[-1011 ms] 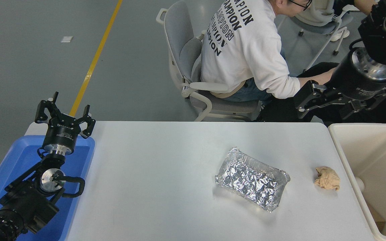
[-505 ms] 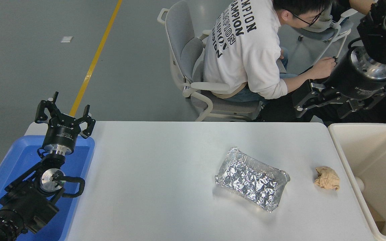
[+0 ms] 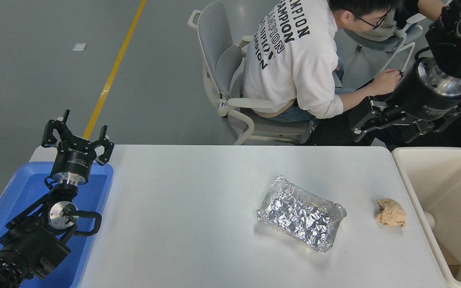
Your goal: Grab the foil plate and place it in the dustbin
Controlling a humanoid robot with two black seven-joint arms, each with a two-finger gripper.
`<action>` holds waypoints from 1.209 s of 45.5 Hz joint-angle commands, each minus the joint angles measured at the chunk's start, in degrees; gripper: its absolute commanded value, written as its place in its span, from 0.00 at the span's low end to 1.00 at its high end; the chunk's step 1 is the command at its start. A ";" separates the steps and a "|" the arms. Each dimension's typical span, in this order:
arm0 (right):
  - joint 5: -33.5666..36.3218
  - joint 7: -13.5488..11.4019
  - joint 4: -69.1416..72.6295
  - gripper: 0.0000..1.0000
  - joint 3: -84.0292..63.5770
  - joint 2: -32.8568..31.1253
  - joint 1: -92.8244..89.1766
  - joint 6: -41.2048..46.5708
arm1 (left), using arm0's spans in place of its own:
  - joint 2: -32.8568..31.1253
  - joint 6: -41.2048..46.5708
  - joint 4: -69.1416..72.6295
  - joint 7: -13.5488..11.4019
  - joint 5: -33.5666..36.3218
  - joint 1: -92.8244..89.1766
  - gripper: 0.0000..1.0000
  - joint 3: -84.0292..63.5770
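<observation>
The foil plate (image 3: 300, 214), a shiny crinkled silver tray, lies flat on the white table (image 3: 190, 216), right of centre. The dustbin (image 3: 411, 182), a large cream bin, stands against the table's right edge. My right gripper (image 3: 392, 127) hangs open high over the table's far right corner, above and behind the dustbin and well away from the foil plate. Nothing is between its fingers. At the lower left, my left gripper (image 3: 75, 134) stays parked, open and empty, over a blue tray.
A crumpled tan paper ball (image 3: 391, 213) lies between the foil plate and the dustbin. A blue tray (image 3: 18, 192) sits at the table's left end. A person in a white sweatshirt (image 3: 294, 60) sits on a chair beyond the far edge, one hand close to my right arm.
My right gripper has barely moved. The seated person has bent their head lower and lifted a hand up beside my right arm. The plate and left arm stayed put.
</observation>
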 commanded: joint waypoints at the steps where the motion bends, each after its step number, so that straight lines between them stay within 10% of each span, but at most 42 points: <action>1: 0.09 0.00 0.00 1.00 0.15 0.06 -3.18 0.00 | -0.05 -0.01 0.00 0.00 -0.05 0.00 0.99 0.03; 23: 5.27 0.00 -2.46 1.00 6.57 1.20 -22.69 0.00 | -0.05 -0.01 0.00 0.00 -0.05 0.00 0.99 0.03; 37: 5.45 0.00 -4.91 1.00 6.40 1.64 -36.65 -33.82 | -0.05 -0.01 0.00 0.00 -0.05 0.00 0.99 0.03; 55: 5.54 0.00 -13.17 1.00 13.95 4.98 -53.80 -35.42 | -0.05 -0.01 0.00 0.00 -0.05 0.00 0.99 0.03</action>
